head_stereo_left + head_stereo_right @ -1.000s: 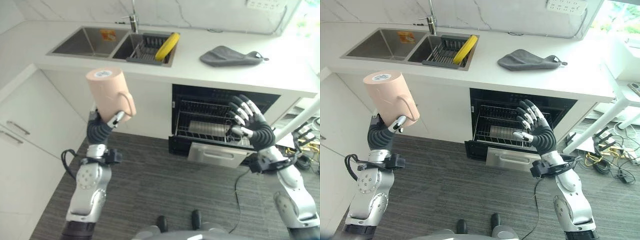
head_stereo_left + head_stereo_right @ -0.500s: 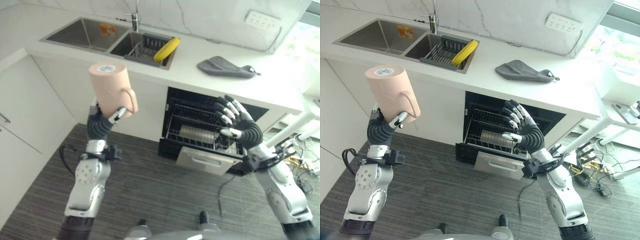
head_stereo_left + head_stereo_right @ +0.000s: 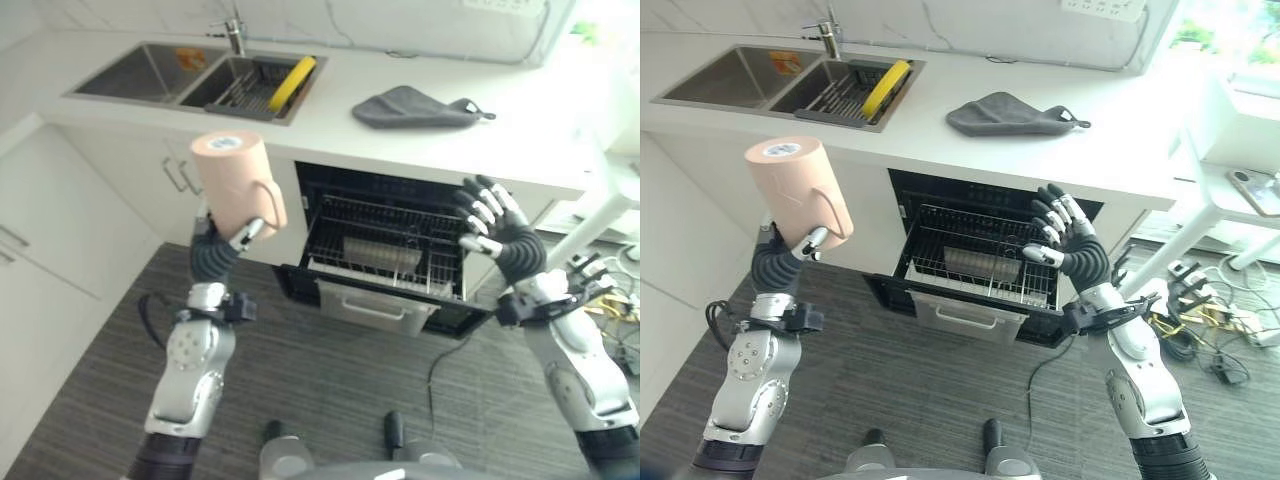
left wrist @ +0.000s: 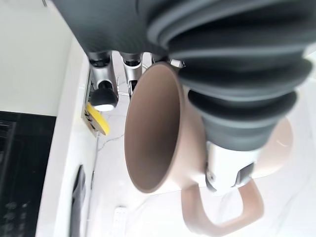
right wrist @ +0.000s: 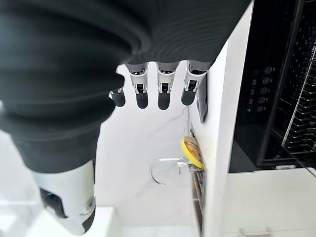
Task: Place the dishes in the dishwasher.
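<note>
Fingers of left hand [image 3: 790, 258] curled round upturned pink mug [image 3: 800, 191]; right hand [image 3: 1070, 245] spread, empty.

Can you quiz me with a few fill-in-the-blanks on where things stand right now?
1. The left robot hand holds a pink ____, bottom up.
2. The dishwasher under the counter stands ____, its rack pulled out.
3. The right robot hand holds ____, fingers spread.
4. A yellow plate sits in the ____.

Missing words: mug; open; nothing; sink
</note>
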{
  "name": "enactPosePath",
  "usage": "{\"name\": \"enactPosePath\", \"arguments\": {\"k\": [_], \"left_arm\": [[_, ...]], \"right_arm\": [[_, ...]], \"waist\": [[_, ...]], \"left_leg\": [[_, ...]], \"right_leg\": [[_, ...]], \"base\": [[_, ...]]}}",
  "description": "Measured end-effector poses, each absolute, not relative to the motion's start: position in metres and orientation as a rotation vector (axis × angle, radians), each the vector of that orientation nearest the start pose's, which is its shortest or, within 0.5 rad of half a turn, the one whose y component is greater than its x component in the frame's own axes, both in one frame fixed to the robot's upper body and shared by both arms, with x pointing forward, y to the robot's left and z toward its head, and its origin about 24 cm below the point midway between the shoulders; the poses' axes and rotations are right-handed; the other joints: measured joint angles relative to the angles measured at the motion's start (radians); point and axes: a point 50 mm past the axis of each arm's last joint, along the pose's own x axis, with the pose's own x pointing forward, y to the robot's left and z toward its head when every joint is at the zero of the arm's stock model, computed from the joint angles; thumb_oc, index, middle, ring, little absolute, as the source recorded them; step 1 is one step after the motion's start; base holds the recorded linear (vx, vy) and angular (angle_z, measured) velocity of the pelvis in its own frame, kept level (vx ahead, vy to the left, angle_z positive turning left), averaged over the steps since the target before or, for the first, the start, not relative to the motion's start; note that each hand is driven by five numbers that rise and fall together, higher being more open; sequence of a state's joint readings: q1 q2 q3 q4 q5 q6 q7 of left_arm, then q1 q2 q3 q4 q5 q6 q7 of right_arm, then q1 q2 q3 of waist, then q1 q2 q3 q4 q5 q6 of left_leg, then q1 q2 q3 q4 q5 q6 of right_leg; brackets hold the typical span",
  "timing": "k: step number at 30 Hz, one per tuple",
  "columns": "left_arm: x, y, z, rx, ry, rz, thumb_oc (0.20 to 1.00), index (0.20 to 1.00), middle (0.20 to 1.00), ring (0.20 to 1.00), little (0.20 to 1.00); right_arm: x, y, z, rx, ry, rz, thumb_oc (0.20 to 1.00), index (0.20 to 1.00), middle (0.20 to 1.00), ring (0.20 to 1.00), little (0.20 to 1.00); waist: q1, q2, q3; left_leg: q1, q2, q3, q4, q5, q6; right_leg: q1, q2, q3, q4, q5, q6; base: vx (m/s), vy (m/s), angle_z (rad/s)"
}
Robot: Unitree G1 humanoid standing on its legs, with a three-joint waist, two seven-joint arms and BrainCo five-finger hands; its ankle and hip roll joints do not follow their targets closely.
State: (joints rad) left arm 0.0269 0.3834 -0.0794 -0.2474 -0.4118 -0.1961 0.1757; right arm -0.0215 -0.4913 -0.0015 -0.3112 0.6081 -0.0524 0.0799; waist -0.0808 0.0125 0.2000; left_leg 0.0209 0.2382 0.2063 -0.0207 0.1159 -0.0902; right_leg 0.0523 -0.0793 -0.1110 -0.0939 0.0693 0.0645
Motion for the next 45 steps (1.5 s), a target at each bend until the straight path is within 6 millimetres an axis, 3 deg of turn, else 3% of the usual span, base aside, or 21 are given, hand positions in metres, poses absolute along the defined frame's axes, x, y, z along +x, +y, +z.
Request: {"name": "enactPosePath", "arguments": {"k": [1,2,3,7,18,19,24,34,35,36,37,38,39,40,41,42,43,44,45], "left_arm": [[0.240,0.193,0.117,-0.077,-0.363,0.006,0.200,0.200,0.200,0.200,0.200],[0.240,0.192,0.118,-0.076,-0.369,0.001,0.200,0.200,0.200,0.200,0.200],[0.241,0.192,0.121,-0.073,-0.381,-0.003,0.200,0.200,0.200,0.200,0.200],[0.245,0.192,0.130,-0.068,-0.415,-0.013,0.200,0.200,0.200,0.200,0.200],[0.242,0.200,0.131,-0.057,-0.422,0.006,0.200,0.200,0.200,0.200,0.200],[0.241,0.201,0.128,-0.052,-0.412,0.005,0.200,0.200,0.200,0.200,0.200],[0.233,0.205,0.125,-0.070,-0.448,0.035,0.200,0.200,0.200,0.200,0.200],[0.232,0.208,0.125,-0.077,-0.453,0.075,0.200,0.200,0.200,0.200,0.200],[0.232,0.209,0.125,-0.075,-0.450,0.078,0.200,0.200,0.200,0.200,0.200],[0.227,0.214,0.119,-0.074,-0.428,0.104,0.200,0.200,0.200,0.200,0.200],[0.224,0.221,0.118,-0.053,-0.417,0.121,0.200,0.200,0.200,0.200,0.200],[0.223,0.225,0.118,-0.030,-0.411,0.126,0.200,0.200,0.200,0.200,0.200],[0.221,0.223,0.113,-0.038,-0.392,0.123,0.200,0.200,0.200,0.200,0.200],[0.221,0.220,0.111,-0.048,-0.383,0.115,0.200,0.200,0.200,0.200,0.200],[0.222,0.218,0.111,-0.055,-0.390,0.112,0.200,0.200,0.200,0.200,0.200],[0.224,0.218,0.113,-0.058,-0.401,0.107,0.200,0.200,0.200,0.200,0.200],[0.227,0.218,0.112,-0.059,-0.401,0.108,0.200,0.200,0.200,0.200,0.200],[0.230,0.219,0.110,-0.058,-0.396,0.114,0.200,0.200,0.200,0.200,0.200],[0.234,0.220,0.108,-0.058,-0.389,0.120,0.200,0.200,0.200,0.200,0.200]], "right_arm": [[0.244,-0.199,0.146,0.106,-0.364,0.252,1.000,1.000,1.000,1.000,1.000],[0.242,-0.199,0.153,0.085,-0.387,0.265,1.000,1.000,1.000,1.000,1.000],[0.241,-0.199,0.155,0.082,-0.402,0.264,1.000,1.000,1.000,1.000,1.000],[0.240,-0.197,0.152,0.104,-0.412,0.240,1.000,1.000,1.000,1.000,1.000],[0.240,-0.194,0.150,0.084,-0.412,0.203,1.000,1.000,1.000,1.000,1.000],[0.241,-0.189,0.147,0.073,-0.401,0.210,1.000,1.000,1.000,1.000,1.000],[0.237,-0.204,0.106,0.144,-0.253,0.224,1.000,1.000,1.000,1.000,1.000],[0.231,-0.203,0.105,0.140,-0.252,0.225,1.000,1.000,1.000,1.000,1.000],[0.231,-0.204,0.104,0.140,-0.247,0.226,1.000,1.000,1.000,1.000,1.000],[0.232,-0.204,0.104,0.134,-0.244,0.234,1.000,1.000,1.000,1.000,1.000],[0.231,-0.204,0.103,0.136,-0.241,0.238,1.000,1.000,1.000,1.000,1.000],[0.230,-0.206,0.103,0.142,-0.244,0.227,1.000,1.000,1.000,1.000,1.000],[0.228,-0.211,0.104,0.140,-0.251,0.203,1.000,1.000,1.000,1.000,1.000],[0.227,-0.217,0.106,0.136,-0.263,0.180,1.000,1.000,1.000,1.000,1.000],[0.228,-0.218,0.107,0.131,-0.266,0.173,1.000,1.000,1.000,1.000,1.000],[0.228,-0.217,0.107,0.128,-0.261,0.181,1.000,1.000,1.000,1.000,1.000],[0.229,-0.215,0.104,0.130,-0.250,0.189,1.000,1.000,1.000,1.000,1.000],[0.228,-0.210,0.102,0.128,-0.234,0.218,1.000,1.000,1.000,1.000,1.000],[0.226,-0.210,0.100,0.117,-0.217,0.239,1.000,1.000,1.000,1.000,1.000]], "waist": [[-0.005,0.013,0.001],[-0.017,0.048,-0.003],[-0.023,0.048,0.005],[-0.018,0.002,-0.003],[-0.006,-0.006,-0.032],[-0.006,-0.020,-0.090],[-0.001,-0.036,-0.118],[-0.008,-0.040,-0.121],[-0.013,-0.040,-0.118],[-0.002,-0.026,-0.111],[0.009,-0.043,-0.112],[0.010,-0.094,-0.107],[0.021,-0.110,-0.106],[0.030,-0.112,-0.102],[0.026,-0.094,-0.100],[0.023,-0.061,-0.099],[0.011,-0.032,-0.099],[0.000,-0.006,-0.100],[0.000,0.008,-0.098]], "left_leg": [[0.041,-0.018,-0.022,-0.036,-0.002,0.002],[0.081,-0.027,-0.031,-0.073,-0.042,-0.010],[0.082,-0.034,-0.028,-0.075,-0.049,-0.035],[0.088,-0.085,-0.031,-0.075,-0.058,-0.019],[0.103,-0.080,-0.025,-0.073,-0.054,-0.025],[0.102,-0.076,-0.018,-0.075,-0.057,-0.019],[0.074,-0.081,-0.032,-0.074,-0.056,-0.021],[0.107,-0.082,0.030,-0.068,-0.068,-0.023],[0.097,-0.071,0.038,-0.039,-0.079,-0.033],[0.072,-0.023,0.056,0.055,-0.118,-0.056],[0.022,0.001,0.046,0.168,-0.133,-0.080],[-0.087,0.001,-0.003,0.378,-0.127,-0.088],[-0.200,0.004,-0.094,0.561,-0.086,-0.099],[-0.251,-0.022,-0.119,0.598,-0.101,-0.076],[-0.237,-0.056,-0.080,0.443,-0.125,-0.037],[-0.219,-0.085,-0.052,0.299,-0.129,-0.022],[-0.198,-0.102,-0.030,0.190,-0.129,-0.019],[-0.168,-0.124,-0.034,0.049,-0.129,-0.015],[-0.158,-0.136,-0.053,-0.016,-0.135,-0.012]], "right_leg": [[0.002,-0.004,0.004,0.000,0.002,0.003],[-0.001,0.001,0.007,0.001,0.008,0.017],[0.001,-0.008,0.007,0.004,0.016,0.033],[0.011,-0.059,0.006,0.000,0.036,0.061],[0.019,-0.050,0.013,0.006,0.038,0.064],[0.015,-0.049,0.020,0.006,0.040,0.062],[-0.006,-0.045,-0.007,0.000,0.039,0.062],[-0.018,-0.037,0.069,0.005,0.042,0.064],[-0.029,-0.031,0.070,0.019,0.030,0.063],[-0.069,0.004,0.062,0.120,-0.012,0.024],[-0.147,0.032,0.026,0.295,-0.109,-0.034],[-0.178,0.024,0.038,0.353,-0.166,-0.048],[-0.173,0.021,0.061,0.338,-0.167,-0.055],[-0.141,0.020,0.073,0.283,-0.148,-0.056],[-0.109,0.017,0.068,0.209,-0.134,-0.052],[-0.077,0.019,0.055,0.154,-0.118,-0.043],[-0.047,0.019,0.024,0.105,-0.107,-0.041],[-0.022,0.022,0.004,0.058,-0.098,-0.042],[0.001,0.026,0.009,0.018,-0.098,-0.041]], "base": [[0.00,0.077,0.16],[0.00,0.063,0.03],[-0.01,0.038,0.01],[0.02,0.045,0.08],[0.01,0.007,-0.02],[0.00,-0.043,-0.02],[-0.02,-0.101,0.08],[0.02,-0.193,-0.19],[0.02,-0.232,-0.38],[0.05,-0.239,-0.50],[0.07,-0.136,-0.40],[0.13,-0.061,-0.28],[0.15,0.017,-0.28],[0.23,0.097,-0.52],[0.29,0.150,-0.56],[0.34,0.177,-0.50],[0.31,0.176,-0.50],[0.26,0.158,-0.53],[0.25,0.196,-0.83]]}}
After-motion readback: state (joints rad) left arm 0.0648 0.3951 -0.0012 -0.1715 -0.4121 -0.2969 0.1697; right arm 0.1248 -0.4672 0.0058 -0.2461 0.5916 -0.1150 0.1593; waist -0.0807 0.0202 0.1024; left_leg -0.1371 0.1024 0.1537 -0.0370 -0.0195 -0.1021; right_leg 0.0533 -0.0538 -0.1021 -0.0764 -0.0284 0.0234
